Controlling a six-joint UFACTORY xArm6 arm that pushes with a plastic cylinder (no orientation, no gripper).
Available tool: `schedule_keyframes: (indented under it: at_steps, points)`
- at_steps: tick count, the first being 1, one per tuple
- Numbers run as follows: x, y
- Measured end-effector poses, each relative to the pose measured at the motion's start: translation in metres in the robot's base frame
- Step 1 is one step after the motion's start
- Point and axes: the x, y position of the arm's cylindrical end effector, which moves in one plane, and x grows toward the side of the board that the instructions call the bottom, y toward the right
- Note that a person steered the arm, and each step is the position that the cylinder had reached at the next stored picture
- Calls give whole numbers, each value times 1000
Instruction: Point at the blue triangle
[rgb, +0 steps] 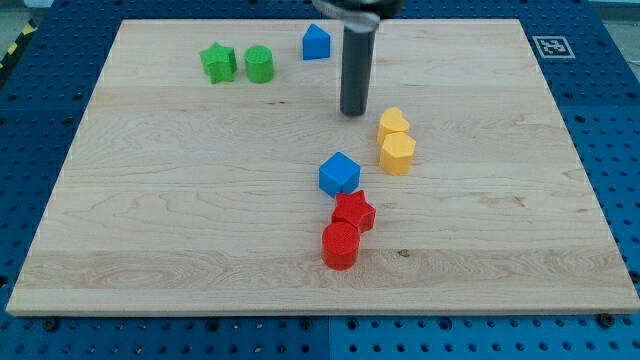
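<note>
The arm carries no jaws: it ends in a straight dark rod, so there is nothing to stand wide, narrow or holding. The tip (353, 113) stands on the wooden board (180, 220), in its upper middle part.

The blue triangle (316, 42) lies near the board's top edge, up and to the view's left of the tip. The two are near each other but apart; bare wood shows between them. The block has a peaked top and flat sides, giving it a small house-like outline.

Other blocks:
- The green star (217, 62) and the green cylinder (259, 64) sit side by side at the view's upper left, just beside each other.
- The yellow heart (393, 124) and the yellow hexagon (398, 153) sit to the view's right of the tip, touching or nearly so, the heart above.
- The blue cube (339, 174) lies below the tip, toward the board's centre.
- The red star (354, 211) sits just below the blue cube, and the red cylinder (340, 245) just below the star, touching it.

All blocks have a matte, solid-coloured finish. The board is pale wood with visible grain and plank seams. It rests on a blue perforated table (620, 150). A black-and-white marker (551, 46) lies by the board's upper right corner.
</note>
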Motion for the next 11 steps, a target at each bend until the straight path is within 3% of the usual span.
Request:
schedule_keyframes:
  at_steps: [2, 3, 5, 6, 11]
  points:
    - [-120, -1]
    - [-153, -24]
    - [-157, -112]
    - [-148, -120]
    - [-123, -55]
